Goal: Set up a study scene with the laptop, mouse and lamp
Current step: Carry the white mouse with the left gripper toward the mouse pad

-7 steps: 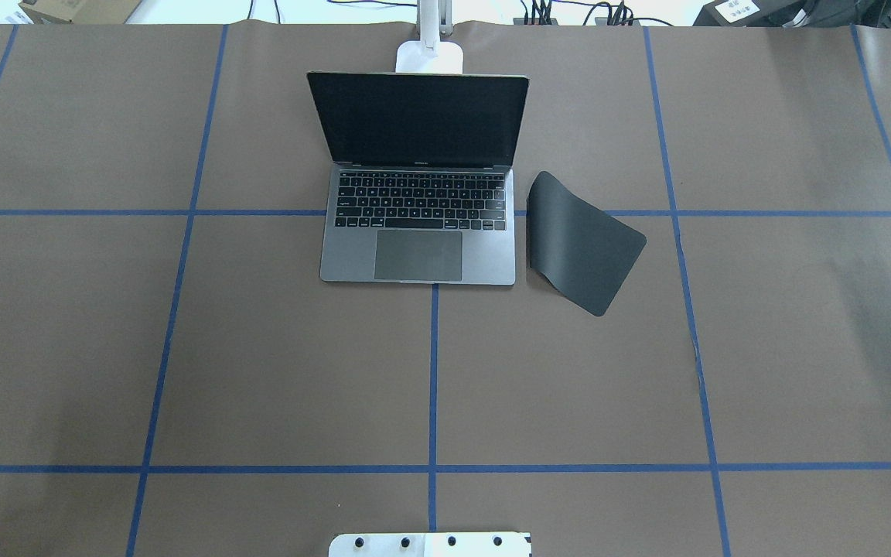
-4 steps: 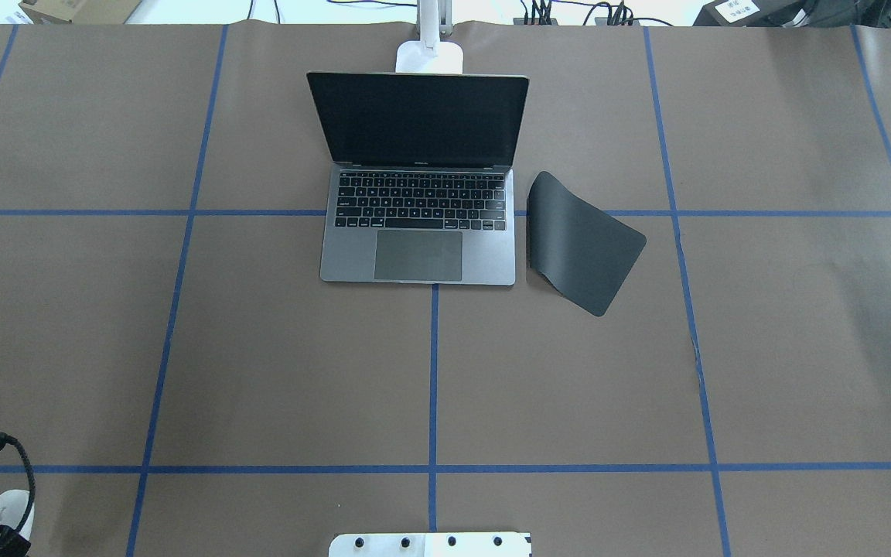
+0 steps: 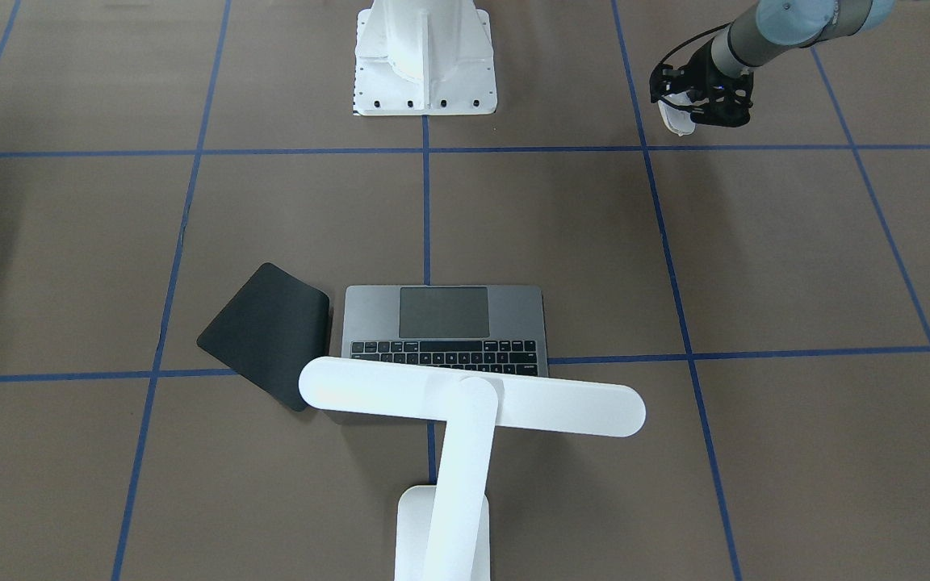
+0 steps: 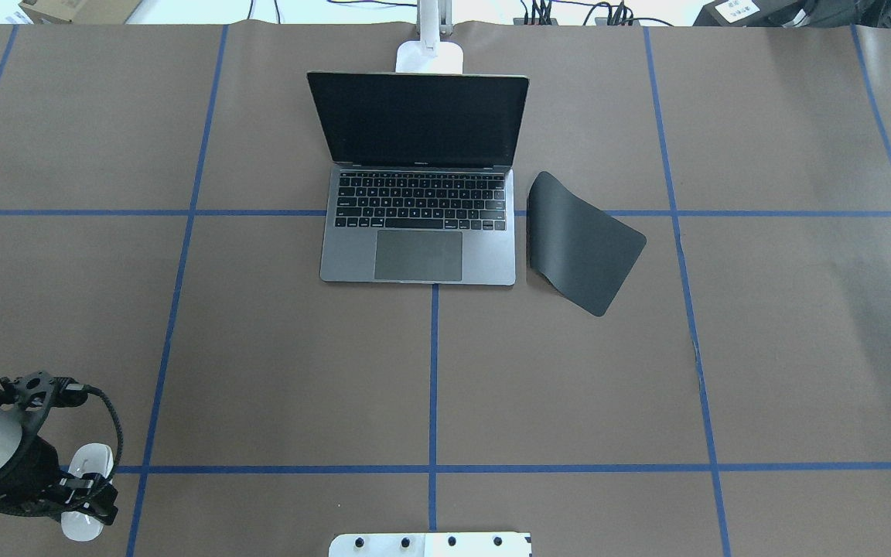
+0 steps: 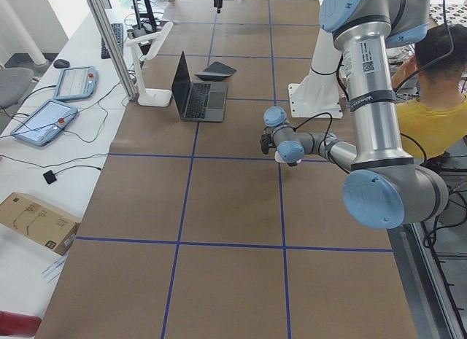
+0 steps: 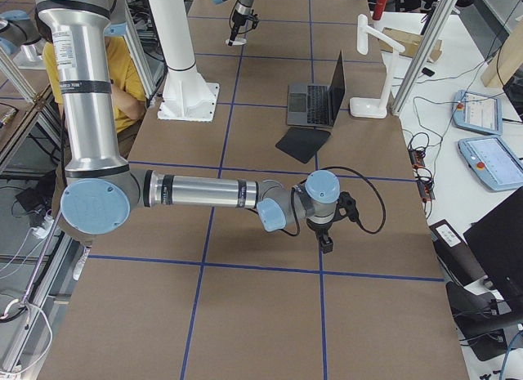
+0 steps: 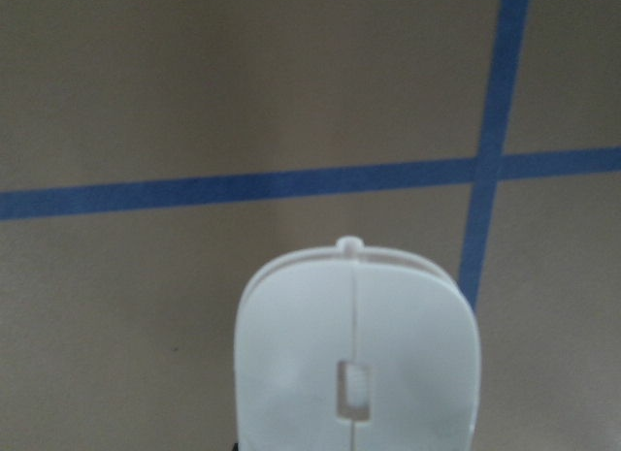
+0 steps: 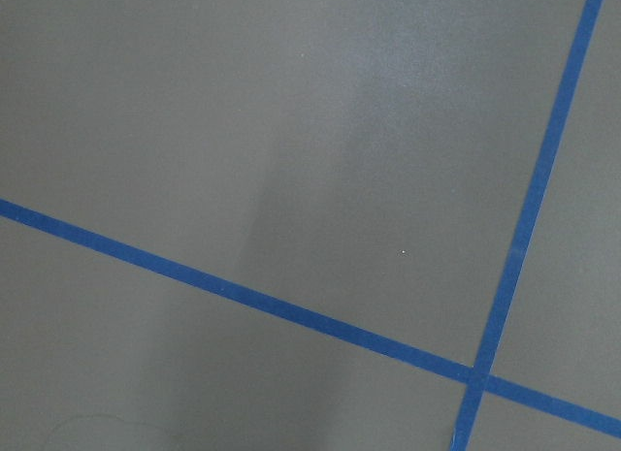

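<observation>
The white mouse (image 4: pixel 92 470) hangs just above the table at the near left, with my left gripper (image 4: pixel 78 495) shut on it. It fills the bottom of the left wrist view as the mouse (image 7: pixel 357 364); the front-facing view shows the mouse (image 3: pixel 677 119) in the left gripper (image 3: pixel 703 101). The open grey laptop (image 4: pixel 418 232) sits at the far centre. Behind it stands the white lamp (image 3: pixel 473 395), its bar head raised. My right gripper (image 6: pixel 327 243) hovers low at the table's right end; its jaws do not show clearly.
A black mouse pad (image 4: pixel 581 244) lies skewed just right of the laptop, one edge curled up. The white robot pedestal (image 4: pixel 430 544) stands at the near edge. A seated person (image 5: pixel 438 98) is behind the robot. Blue tape lines grid the brown table.
My left arm has come into the overhead view from the bottom left corner, carrying the mouse forward and to the right. Laptop, lamp and pad have not moved.
</observation>
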Available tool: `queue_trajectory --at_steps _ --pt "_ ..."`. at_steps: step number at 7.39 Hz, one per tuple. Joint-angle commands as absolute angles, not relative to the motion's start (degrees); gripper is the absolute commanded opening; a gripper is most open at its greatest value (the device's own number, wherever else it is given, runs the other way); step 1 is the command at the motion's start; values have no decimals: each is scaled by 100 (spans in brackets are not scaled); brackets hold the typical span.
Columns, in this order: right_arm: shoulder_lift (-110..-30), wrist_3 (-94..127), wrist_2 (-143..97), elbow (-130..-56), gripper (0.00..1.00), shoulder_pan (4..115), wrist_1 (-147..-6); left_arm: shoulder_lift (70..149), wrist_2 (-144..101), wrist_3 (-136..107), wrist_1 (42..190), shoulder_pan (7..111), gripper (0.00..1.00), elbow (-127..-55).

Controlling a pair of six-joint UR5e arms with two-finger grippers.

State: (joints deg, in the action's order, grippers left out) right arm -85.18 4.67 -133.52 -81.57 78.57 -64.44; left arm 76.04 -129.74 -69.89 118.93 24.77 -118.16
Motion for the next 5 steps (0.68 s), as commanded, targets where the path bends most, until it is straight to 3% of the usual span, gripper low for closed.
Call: queue_trajectory --at_steps 1,5 --pt "-8525 475 -13333 -8147 100 7857 -6434 8687 -12964 -6987 10806 2680 32 -11848" --pt "-8534 492 -13245 -8139 100 7857 -6425 10708 -12668 -6996 9205 2953 33 -11534"
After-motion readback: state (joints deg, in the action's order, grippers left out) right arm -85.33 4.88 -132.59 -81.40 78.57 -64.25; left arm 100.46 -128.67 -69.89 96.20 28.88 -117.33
